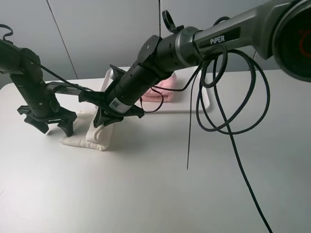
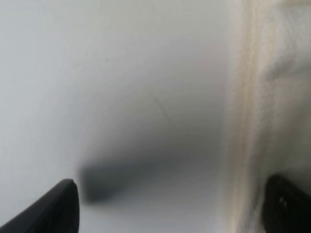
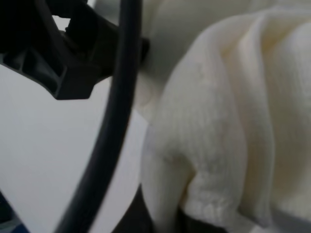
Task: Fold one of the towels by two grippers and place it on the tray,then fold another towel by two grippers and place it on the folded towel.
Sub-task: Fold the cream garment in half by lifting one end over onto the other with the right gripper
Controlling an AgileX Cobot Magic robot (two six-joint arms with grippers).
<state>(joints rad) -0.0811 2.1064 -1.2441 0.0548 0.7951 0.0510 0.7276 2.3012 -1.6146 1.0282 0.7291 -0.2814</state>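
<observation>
- Exterior high, nearest: cream-white towel [image 1: 80, 138] in front of tray [image 1: 184, 103].
- Left gripper [image 1: 52, 127] at towel edge away from tray, fingers spread wide.
- Right gripper [image 1: 104, 121] pinched shut on raised towel fold.
- Farthest: pink towel [image 1: 163, 92] folded on tray.

A lab: plain white table [image 1: 146, 194], grey panelled wall [image 1: 97, 34]

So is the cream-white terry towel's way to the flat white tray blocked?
Nothing visible blocks it: only the arm of the right gripper crosses between the cream-white terry towel and the white plastic tray holding the folded pale pink towel.
</observation>
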